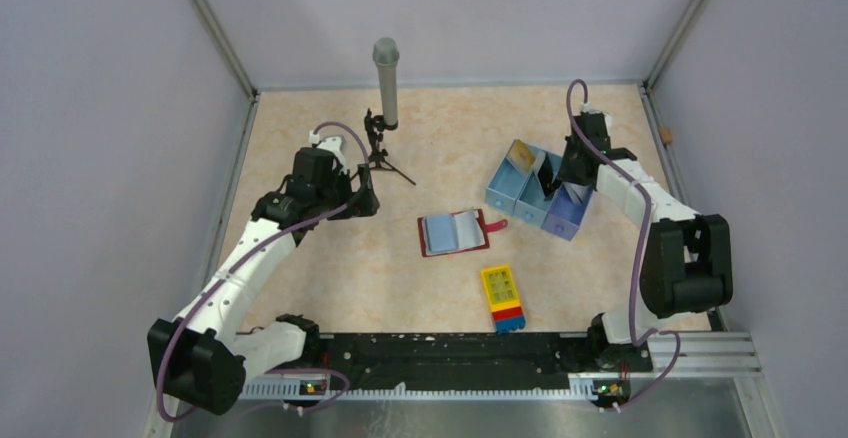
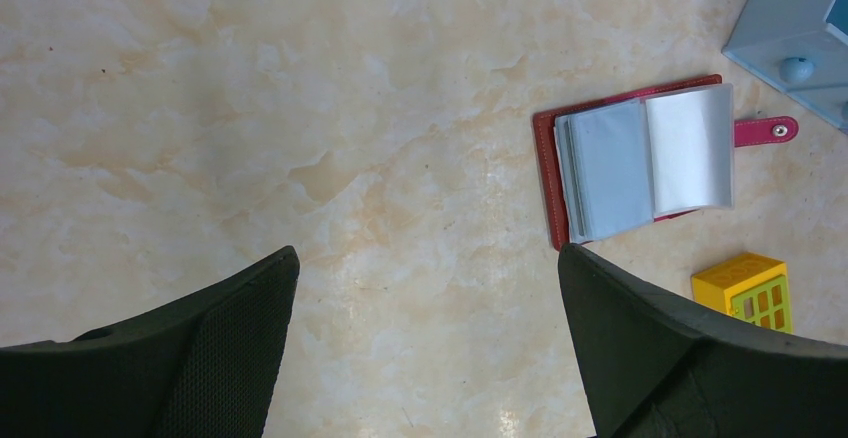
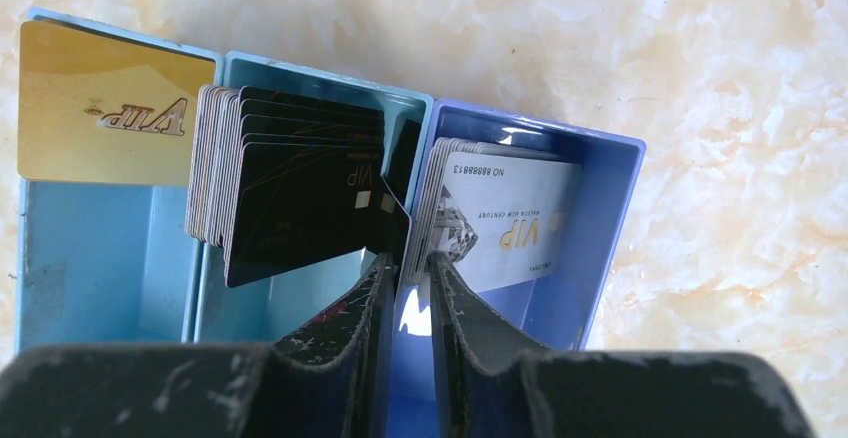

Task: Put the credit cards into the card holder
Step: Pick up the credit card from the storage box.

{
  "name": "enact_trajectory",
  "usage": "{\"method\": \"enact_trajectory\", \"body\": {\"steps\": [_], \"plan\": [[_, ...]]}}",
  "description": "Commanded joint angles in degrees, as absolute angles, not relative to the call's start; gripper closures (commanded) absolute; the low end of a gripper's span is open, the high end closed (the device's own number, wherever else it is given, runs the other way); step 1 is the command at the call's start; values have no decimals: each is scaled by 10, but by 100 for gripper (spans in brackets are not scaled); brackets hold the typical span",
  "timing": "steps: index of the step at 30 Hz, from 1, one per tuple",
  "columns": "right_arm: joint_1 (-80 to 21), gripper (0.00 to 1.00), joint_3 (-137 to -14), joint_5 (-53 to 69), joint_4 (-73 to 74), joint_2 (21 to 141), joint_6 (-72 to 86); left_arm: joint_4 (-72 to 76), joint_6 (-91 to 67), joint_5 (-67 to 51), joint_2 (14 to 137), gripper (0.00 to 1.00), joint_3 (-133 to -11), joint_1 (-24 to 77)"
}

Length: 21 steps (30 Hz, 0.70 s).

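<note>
The card holder lies open at mid-table, dark red with blue-grey pockets and a red tab; it also shows in the left wrist view. The credit cards stand in a light-blue tray: a gold card, a stack of dark cards and a stack of pale cards. My right gripper is down in the tray, with its jaws nearly together on the corner of the front dark card, which is tilted out of its stack. My left gripper is open and empty over bare table, left of the holder.
A yellow, red and blue block lies near the front, below the holder, and shows in the left wrist view. A grey microphone on a small tripod stands at the back, near my left gripper. Walls enclose the table.
</note>
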<state>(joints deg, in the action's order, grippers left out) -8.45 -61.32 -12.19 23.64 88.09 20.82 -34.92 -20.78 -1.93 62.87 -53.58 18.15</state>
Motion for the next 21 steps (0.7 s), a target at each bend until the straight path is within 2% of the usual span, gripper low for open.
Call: {"method": "enact_trajectory", "body": {"steps": [1, 4, 7, 11, 15, 21], "plan": [[-89, 83, -643, -110, 247, 874, 214, -343, -200, -24, 620, 1, -545, 179], [-97, 77, -653, -140, 267, 868, 211, -344, -200, -25, 621, 1, -545, 179], [-100, 75, -652, -154, 272, 856, 208, -343, -200, -28, 619, 1, -545, 178], [-107, 66, -655, -154, 284, 851, 211, -343, -200, -29, 616, 1, -543, 178], [-122, 65, -652, -152, 281, 851, 220, -343, -200, -31, 614, 1, -543, 179], [-124, 70, -646, -148, 270, 867, 229, -341, -201, -32, 610, 1, -540, 178]]}}
